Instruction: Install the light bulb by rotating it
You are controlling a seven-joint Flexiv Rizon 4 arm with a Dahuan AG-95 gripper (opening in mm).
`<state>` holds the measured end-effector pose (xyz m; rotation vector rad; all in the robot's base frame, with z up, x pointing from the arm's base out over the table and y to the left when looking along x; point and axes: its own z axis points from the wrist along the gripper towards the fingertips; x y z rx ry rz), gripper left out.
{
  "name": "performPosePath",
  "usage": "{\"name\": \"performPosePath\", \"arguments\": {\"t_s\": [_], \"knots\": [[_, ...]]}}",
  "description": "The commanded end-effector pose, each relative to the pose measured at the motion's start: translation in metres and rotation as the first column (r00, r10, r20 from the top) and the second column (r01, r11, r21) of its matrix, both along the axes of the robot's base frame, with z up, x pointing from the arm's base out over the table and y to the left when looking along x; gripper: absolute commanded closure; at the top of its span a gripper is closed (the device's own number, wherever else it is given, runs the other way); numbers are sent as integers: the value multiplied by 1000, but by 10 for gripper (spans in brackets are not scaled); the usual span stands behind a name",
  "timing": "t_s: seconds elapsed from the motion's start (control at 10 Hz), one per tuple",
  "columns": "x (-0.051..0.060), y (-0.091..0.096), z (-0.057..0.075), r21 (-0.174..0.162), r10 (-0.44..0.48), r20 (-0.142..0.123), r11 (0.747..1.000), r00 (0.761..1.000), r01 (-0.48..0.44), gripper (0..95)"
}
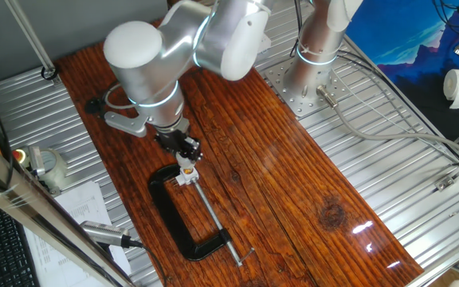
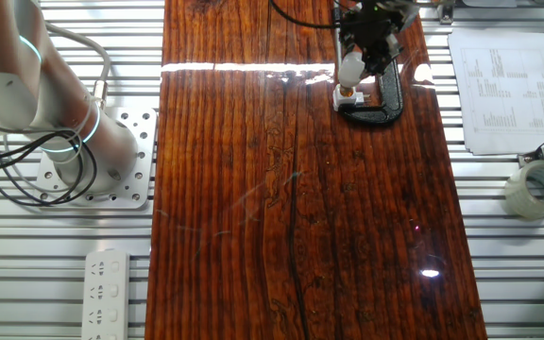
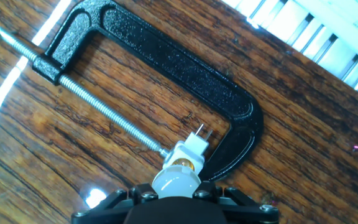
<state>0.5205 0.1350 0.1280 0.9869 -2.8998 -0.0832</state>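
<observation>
We've got the hand point(image 3: 176, 194) clenched on the light bulb point(image 3: 176, 180), which sticks straight out past the fingertips, screw base aimed into the white socket point(image 3: 188, 154) inside the C-clamp point(image 3: 166, 68).

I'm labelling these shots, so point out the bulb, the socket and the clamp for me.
bulb point(image 3: 175, 181), hand view, on its rounded pale head.
socket point(image 3: 190, 149), hand view, on the white block's side.
clamp point(image 3: 166, 59), hand view, on the black frame's long back.
</observation>
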Motion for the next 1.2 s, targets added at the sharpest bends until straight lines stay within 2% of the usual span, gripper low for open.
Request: {"name": "performPosePath", "arguments": {"t_s": [0.1,0.4,0.8,1.2], "knots": [[-2,-1,0,8,25,54,1000,998,-25,570],[-3,0,2,25,21,77,999,997,-23,570],[-1,1,2,23,23,78,999,997,-25,570],[0,1,1,30,-1,114,1000,994,-2,570]]}}
